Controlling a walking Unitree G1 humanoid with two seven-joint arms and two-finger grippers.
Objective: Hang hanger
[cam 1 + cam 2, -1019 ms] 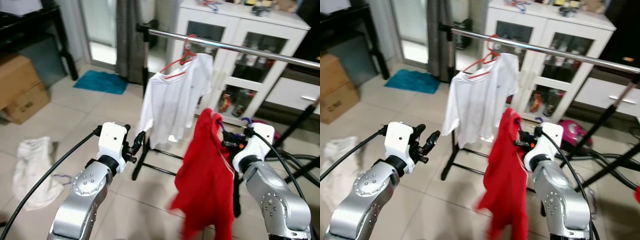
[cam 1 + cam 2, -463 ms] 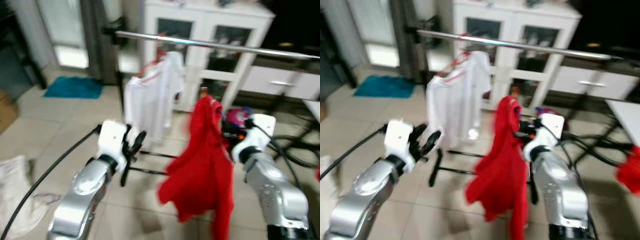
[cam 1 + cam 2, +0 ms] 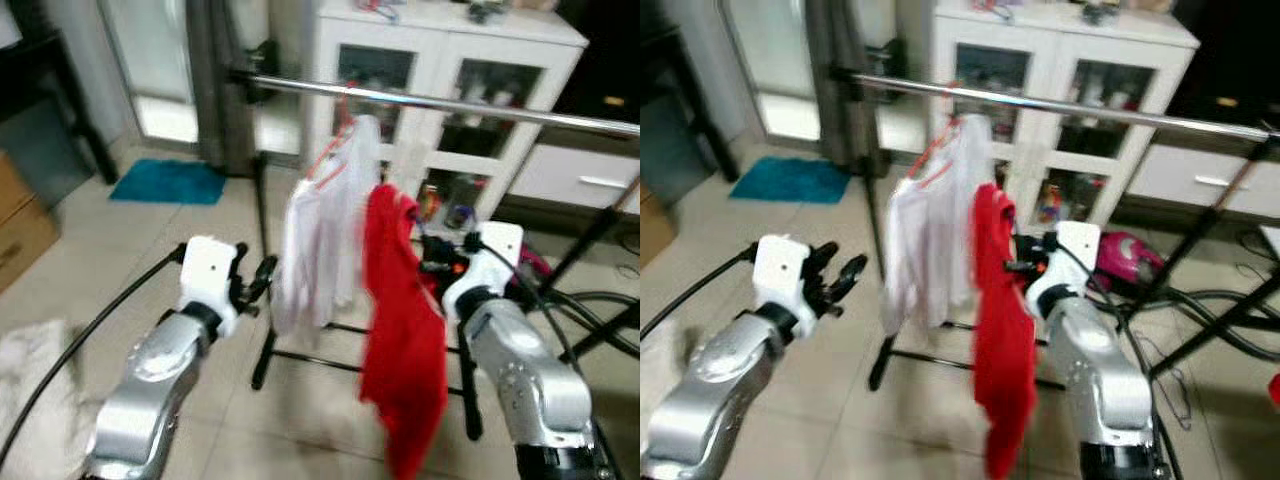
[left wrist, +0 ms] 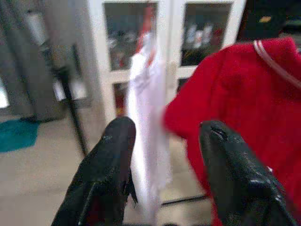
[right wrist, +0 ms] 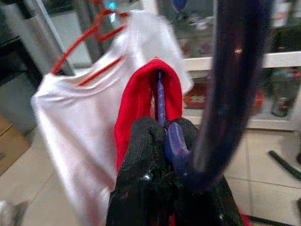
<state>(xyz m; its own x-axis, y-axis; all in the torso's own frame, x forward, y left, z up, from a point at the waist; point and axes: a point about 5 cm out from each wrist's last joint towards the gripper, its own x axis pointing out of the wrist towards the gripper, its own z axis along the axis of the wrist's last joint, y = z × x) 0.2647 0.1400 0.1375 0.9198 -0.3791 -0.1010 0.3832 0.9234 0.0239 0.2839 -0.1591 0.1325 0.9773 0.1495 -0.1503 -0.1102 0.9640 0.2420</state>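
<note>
Nearest the camera, both silver arms reach forward at chest height. The left end effector [image 3: 262, 280] is spread and carries nothing; the right end effector [image 3: 432, 268] is clenched on the neck of the purple hanger [image 5: 221, 89], from which the red shirt [image 3: 398, 330] hangs. Since a second ago the view has swung and closed in, so the red shirt now hangs just beside the white shirt [image 3: 320, 250], below the steel rail [image 3: 450, 103]. That suggests the approach is nearly finished; lifting the hook over the rail is not yet done. Behind stands a white cabinet [image 3: 520, 80]
</note>
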